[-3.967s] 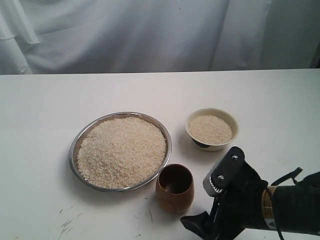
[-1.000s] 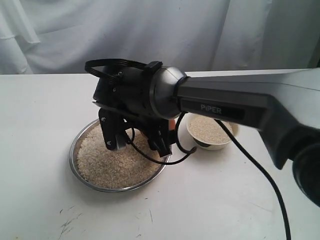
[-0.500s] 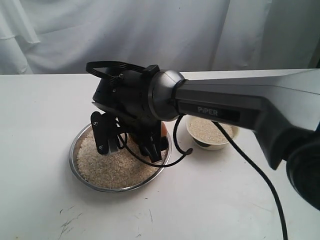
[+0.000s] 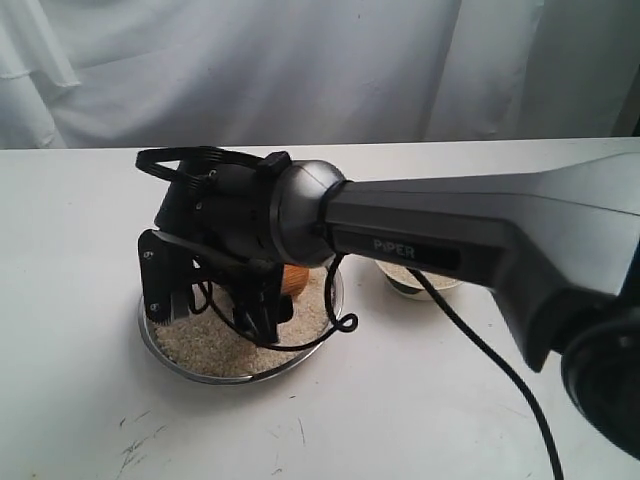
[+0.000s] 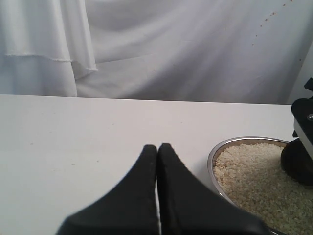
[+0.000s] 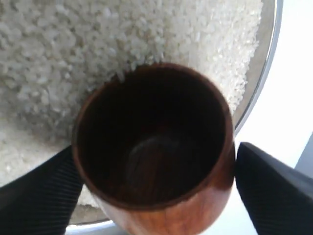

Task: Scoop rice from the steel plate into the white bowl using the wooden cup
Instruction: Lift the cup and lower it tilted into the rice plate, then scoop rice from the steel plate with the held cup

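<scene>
My right gripper [image 6: 156, 196] is shut on the wooden cup [image 6: 154, 147], one finger on each side of its reddish-brown wall. The cup is tipped, its dark inside shows no grains, and its far rim touches the rice [image 6: 98, 49] heaped in the steel plate [image 6: 271, 58]. In the exterior view the right arm reaches across the steel plate [image 4: 165, 350], and only an orange patch of the wooden cup [image 4: 296, 277] shows. The white bowl [image 4: 405, 283] is mostly hidden behind the arm. My left gripper [image 5: 157, 147] is shut and empty, beside the steel plate [image 5: 217, 152].
A white cloth backdrop [image 4: 300, 70] hangs behind the white table [image 4: 420, 420]. A black cable [image 4: 480, 350] trails from the right arm over the table in front of the bowl. Faint dark scuffs mark the table near the front edge [image 4: 140, 440].
Earlier the cup stood on the table beside the plate. Over the last second the right arm has carried it leftward and lower across the rice.
</scene>
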You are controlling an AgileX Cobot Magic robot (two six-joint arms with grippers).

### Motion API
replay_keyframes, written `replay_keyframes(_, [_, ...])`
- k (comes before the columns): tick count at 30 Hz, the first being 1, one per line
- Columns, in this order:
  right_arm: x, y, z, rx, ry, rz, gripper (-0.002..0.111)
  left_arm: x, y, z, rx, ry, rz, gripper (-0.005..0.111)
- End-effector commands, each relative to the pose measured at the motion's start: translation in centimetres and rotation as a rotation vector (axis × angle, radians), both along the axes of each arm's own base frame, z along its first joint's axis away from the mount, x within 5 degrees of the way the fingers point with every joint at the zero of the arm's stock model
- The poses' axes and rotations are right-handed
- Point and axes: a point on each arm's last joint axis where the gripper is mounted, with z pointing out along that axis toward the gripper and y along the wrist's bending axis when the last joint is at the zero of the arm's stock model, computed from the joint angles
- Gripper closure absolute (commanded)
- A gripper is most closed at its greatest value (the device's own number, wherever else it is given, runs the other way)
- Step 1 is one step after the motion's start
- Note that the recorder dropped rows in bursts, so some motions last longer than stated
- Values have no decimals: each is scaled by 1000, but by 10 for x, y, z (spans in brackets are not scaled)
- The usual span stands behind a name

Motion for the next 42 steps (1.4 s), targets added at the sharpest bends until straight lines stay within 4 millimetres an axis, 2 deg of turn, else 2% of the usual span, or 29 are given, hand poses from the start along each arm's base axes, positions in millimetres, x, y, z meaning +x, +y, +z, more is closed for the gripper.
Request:
replay_keyframes(1, [-4, 3, -1, 56, 48, -31, 25, 0, 0, -1, 0, -5, -4, 107])
replay_keyframes(5, [-4, 1, 4, 93, 86, -52, 22, 0, 0, -1, 0, -5, -4, 107])
replay_keyframes(8, [-3, 0, 19, 166, 99, -62, 22, 0, 0, -1, 0, -5, -4, 107])
replay_keyframes(14, [-3, -10, 64, 326, 129, -98, 22, 0, 0, -1, 0, -5, -4, 107])
replay_keyframes(17, [4, -22, 84, 406, 162, -144, 22, 0, 0, -1, 0, -5, -4, 107])
replay_keyframes(23, [40, -68, 117, 677, 320, -489, 22, 0, 0, -1, 0, -5, -4, 107])
replay_keyframes(25, [51, -83, 118, 687, 382, -486, 22, 0, 0, -1, 0, -5, -4, 107])
replay_keyframes(27, [60, -99, 115, 615, 427, -349, 22, 0, 0, -1, 0, -5, -4, 107])
replay_keyframes(30, [67, -112, 111, 563, 496, -124, 22, 0, 0, -1, 0, -5, -4, 107])
replay_keyframes(33, [72, -114, 105, 592, 544, 25, 22, 0, 0, -1, 0, -5, -4, 107])
replay_keyframes(34, [73, -113, 94, 523, 533, 143, 22, 0, 0, -1, 0, -5, -4, 107])
replay_keyframes(36, [76, -111, 80, 469, 533, 257, 22, 0, 0, -1, 0, -5, -4, 107])
replay_keyframes(42, [86, -108, 43, 362, 538, 354, 28, 0, 0, -1, 0, -5, -4, 107])
